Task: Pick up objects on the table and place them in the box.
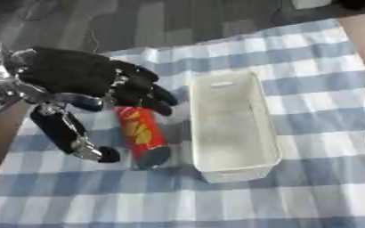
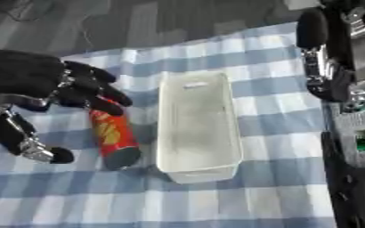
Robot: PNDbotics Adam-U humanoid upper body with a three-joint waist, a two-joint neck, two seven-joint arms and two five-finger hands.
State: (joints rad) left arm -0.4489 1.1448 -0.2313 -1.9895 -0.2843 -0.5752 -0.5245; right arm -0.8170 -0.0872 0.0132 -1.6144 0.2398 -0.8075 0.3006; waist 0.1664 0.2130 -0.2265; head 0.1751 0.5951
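Left hand (image 1: 76, 78), black with silver joints, spread wide above the far end of a red cylindrical snack can (image 1: 141, 133) with yellow print and a dark cap. Fingers (image 1: 151, 95) splayed over the can's top end, thumb (image 1: 69, 133) hanging apart on the outer side; nothing pinched or enclosed yet, and contact with the can not clear enough to call. Can lying on its side on the blue-and-white checked cloth (image 1: 310, 182), below the palm, dark cap pointing toward the robot. Just beyond the fingertips, on the inner side, an empty white rectangular plastic box (image 1: 232, 122), its long wall running alongside the can, not quite touching near the cap end.

Likely trouble: a round can rolling off when fingers close unevenly, or skidding against the box wall and shoving the box aside. Little room between can and box for fingers to slip in. Risk too of gathering cloth with the grasp.

Right hand (image 2: 338, 58) up at the far right, well apart from everything; finger state cannot be told.
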